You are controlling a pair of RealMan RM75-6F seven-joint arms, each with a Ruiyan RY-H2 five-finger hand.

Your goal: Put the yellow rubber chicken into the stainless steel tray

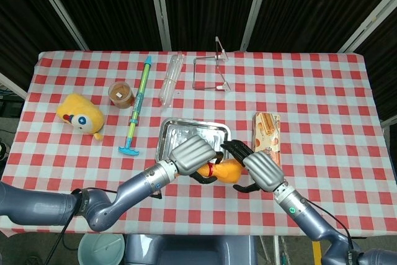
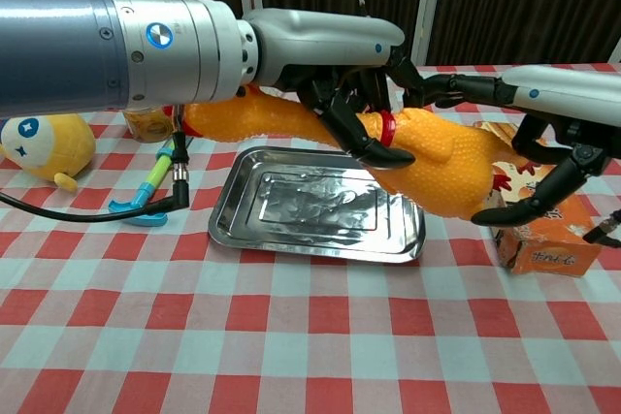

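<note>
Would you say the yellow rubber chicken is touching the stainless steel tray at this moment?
Apart. In the chest view the rubber chicken hangs above the stainless steel tray, gripped by the left hand, with bare tray floor visible beneath it.

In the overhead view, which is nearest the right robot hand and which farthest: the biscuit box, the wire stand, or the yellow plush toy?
1. Biscuit box, just beside the right robot hand, toward the table's far side.
2. Wire stand, at the far edge.
3. Yellow plush toy, far across on the left.
</note>
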